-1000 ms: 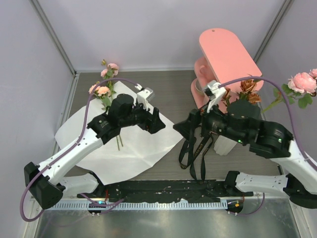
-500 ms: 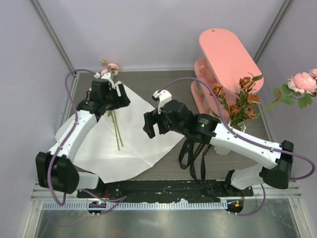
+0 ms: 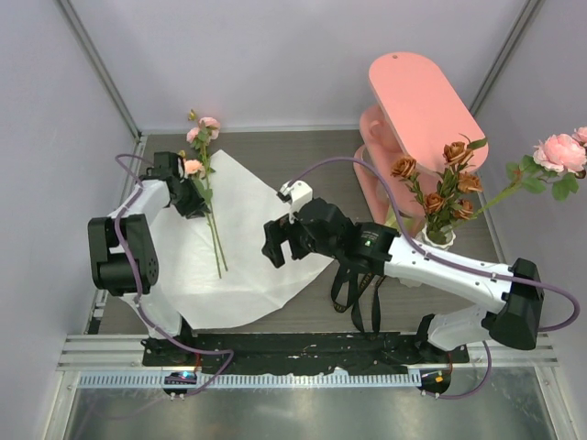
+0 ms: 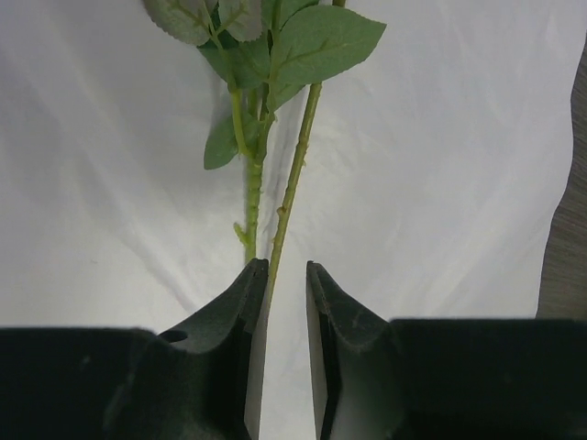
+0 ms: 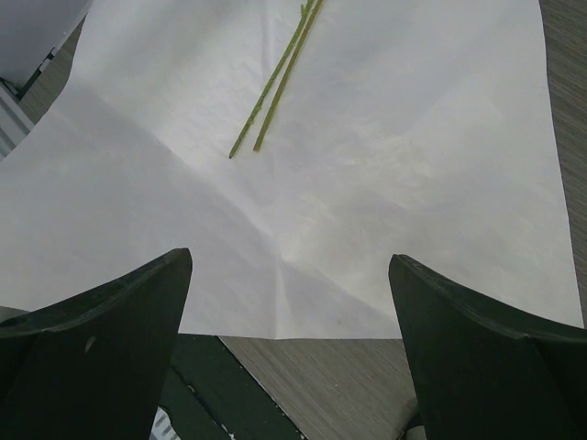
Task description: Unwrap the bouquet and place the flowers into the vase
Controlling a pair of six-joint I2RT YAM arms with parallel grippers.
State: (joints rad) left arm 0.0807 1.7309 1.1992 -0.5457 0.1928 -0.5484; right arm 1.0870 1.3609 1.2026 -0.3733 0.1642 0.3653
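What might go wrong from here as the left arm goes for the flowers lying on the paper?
The left gripper has one stem between its narrowly parted jaws; the thicker stem meets one finger, so it may be left behind or pushed aside. The jaws sit low over the paper and may pinch it too. The vase already holds flowers leaning right, so adding more may nudge them.

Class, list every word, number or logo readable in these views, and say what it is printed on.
No text can be read in any view.
black ribbon: possible pale marks, too small to read.
white paper, pink shelf: blank.
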